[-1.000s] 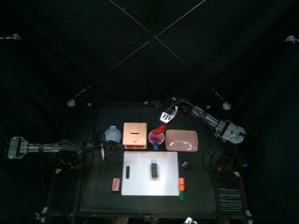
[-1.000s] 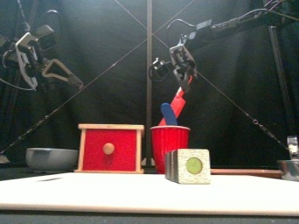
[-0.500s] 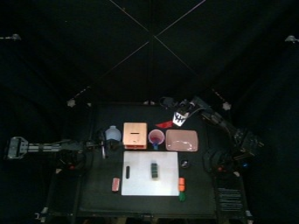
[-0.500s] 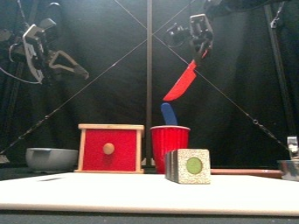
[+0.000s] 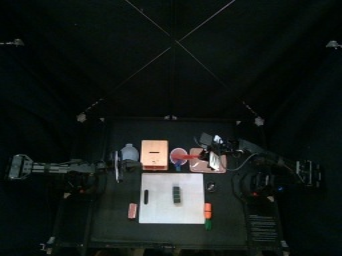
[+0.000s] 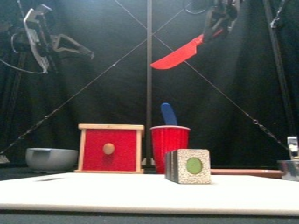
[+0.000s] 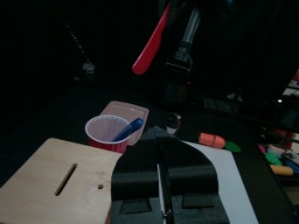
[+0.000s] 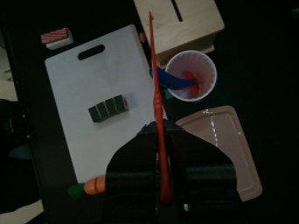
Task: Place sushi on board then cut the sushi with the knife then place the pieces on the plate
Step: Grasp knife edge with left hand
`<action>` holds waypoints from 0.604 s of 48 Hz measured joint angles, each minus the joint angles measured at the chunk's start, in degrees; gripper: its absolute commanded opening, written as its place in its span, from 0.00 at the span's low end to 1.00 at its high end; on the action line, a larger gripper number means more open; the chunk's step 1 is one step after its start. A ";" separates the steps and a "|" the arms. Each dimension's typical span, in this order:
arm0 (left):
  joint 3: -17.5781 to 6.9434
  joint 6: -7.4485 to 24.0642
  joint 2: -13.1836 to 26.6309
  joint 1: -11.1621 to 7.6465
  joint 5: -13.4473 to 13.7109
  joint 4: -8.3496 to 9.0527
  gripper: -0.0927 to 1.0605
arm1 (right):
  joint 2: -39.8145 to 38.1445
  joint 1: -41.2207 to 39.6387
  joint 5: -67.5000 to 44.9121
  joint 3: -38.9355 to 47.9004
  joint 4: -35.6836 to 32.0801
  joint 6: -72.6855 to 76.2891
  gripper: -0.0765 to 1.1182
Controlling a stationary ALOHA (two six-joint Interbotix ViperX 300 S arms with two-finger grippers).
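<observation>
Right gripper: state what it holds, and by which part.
The right gripper holds the red toy knife by its handle end; the blade sticks out free.

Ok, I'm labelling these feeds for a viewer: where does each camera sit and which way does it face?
Top: high above, looking down on the white cutting board; both arms show.
Front: table's front edge, looking level at the toy sushi roll of dark green blocks; both arms above.
Left wrist: left arm, facing the red cup; left gripper shows, jaws shut.
Right wrist: right arm, looking down on the board; right gripper clamps the red toy knife.
Shared: both wrist views show cup and knife.
</observation>
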 measured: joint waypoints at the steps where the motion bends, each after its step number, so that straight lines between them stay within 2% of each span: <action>1: -0.09 0.00 0.00 -0.18 -0.09 0.53 0.07 | -1.32 0.44 -2.20 2.11 0.00 0.09 0.39; 6: -0.62 0.00 0.00 -0.88 -0.18 2.37 0.11 | -5.19 2.72 -11.51 9.67 0.18 0.09 0.39; 15: -1.85 0.00 0.35 -2.11 -0.18 5.45 0.27 | -9.05 7.29 -28.65 22.85 0.88 -0.09 0.39; 21: -3.08 0.09 2.29 -3.43 -0.09 6.94 0.42 | -9.14 10.37 -37.79 28.56 1.41 0.00 0.39; 29: -4.92 0.09 6.42 -4.57 0.09 8.44 0.67 | -7.56 13.01 -43.86 31.64 1.32 0.00 0.39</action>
